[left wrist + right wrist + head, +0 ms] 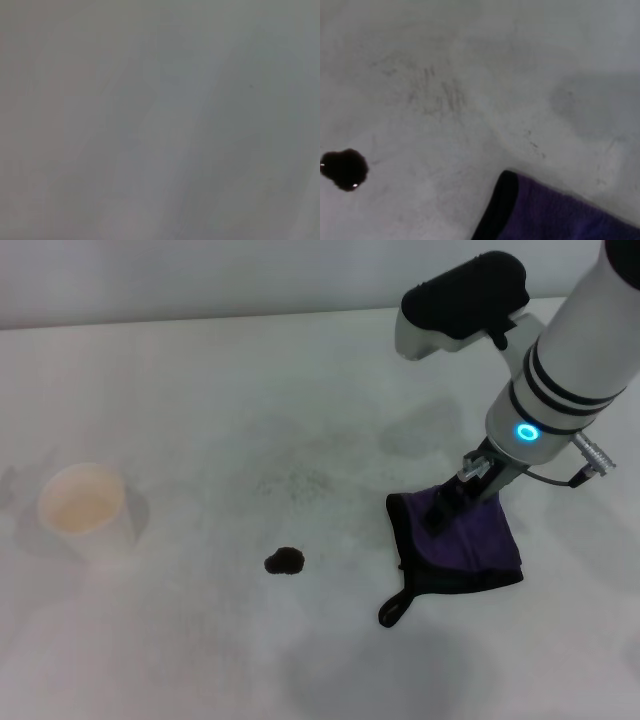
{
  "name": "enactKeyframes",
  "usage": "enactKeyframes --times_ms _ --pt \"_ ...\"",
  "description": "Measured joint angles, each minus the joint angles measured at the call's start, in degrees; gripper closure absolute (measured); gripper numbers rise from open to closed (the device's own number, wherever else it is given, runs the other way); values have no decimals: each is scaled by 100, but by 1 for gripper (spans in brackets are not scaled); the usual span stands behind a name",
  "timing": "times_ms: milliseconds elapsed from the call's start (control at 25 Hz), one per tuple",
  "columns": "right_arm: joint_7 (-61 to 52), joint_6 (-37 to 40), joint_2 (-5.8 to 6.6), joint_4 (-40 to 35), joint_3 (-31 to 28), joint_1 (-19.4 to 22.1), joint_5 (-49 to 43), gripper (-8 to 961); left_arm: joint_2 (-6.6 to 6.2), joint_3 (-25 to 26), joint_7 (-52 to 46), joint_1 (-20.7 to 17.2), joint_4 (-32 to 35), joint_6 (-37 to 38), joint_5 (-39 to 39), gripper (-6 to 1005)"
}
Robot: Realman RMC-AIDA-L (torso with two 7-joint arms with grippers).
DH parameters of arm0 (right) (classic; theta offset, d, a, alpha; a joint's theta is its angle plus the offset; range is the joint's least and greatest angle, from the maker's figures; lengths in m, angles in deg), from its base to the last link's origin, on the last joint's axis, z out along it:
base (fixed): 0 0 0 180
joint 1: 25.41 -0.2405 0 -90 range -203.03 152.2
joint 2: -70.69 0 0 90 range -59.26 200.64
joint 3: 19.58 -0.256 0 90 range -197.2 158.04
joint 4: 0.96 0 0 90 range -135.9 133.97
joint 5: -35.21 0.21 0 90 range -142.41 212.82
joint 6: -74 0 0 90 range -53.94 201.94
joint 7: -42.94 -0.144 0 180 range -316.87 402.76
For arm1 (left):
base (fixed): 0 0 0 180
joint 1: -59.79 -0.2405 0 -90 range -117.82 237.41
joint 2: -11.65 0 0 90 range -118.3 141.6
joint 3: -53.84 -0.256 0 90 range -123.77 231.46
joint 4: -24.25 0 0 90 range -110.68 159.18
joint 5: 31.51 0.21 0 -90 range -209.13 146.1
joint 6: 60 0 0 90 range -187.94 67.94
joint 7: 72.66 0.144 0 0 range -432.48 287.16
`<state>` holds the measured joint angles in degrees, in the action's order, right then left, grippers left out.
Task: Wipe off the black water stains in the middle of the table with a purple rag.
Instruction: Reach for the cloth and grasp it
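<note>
Rag (462, 543) lies folded on the white bench (200, 390), to the robot's right of the stain (284, 561) and well apart from it, with its black loop trailing off the near corner. The right gripper (455, 498) is down on the far edge of the cloth; its jaws look closed on a pinch of the rag there, though the hold is partly hidden by the arm itself. The left gripper is not in the head view, and its own wrist camera shows only a blank grey surface.

The main risk, judged from this, is a thin grip. If only the top layer of the fold is caught, the rag could unfold or slip free when dragged, and the arm would sweep across the bench with little cloth under it. A second risk is aim: the stain is small, a dark glossy blotch (344, 169) in the right wrist view, so a pass that runs slightly off line could miss it or only clip its edge. Being wet, it may also smear into a streak if the cloth is pulled through without pressure. The paper cup (85, 512) stands far to the left, clear of a short wipe, but an overlong sweep could reach it.
</note>
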<state>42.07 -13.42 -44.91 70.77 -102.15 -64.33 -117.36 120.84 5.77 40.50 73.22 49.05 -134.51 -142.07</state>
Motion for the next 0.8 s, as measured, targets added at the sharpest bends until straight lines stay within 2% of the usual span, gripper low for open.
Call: enactKeyframes --times_ms 240,720,800 --pt "-4 314 -10 -442 265 -83 -8 145 0 0 5 -31 0 1 0 108" --pt "-20 376 -26 -618 503 -163 -19 155 -4 0 4 -34 -15 -2 -1 107" --pt "-73 383 -30 -666 618 -211 -19 225 -3 0 4 -36 -15 -2 -1 107"
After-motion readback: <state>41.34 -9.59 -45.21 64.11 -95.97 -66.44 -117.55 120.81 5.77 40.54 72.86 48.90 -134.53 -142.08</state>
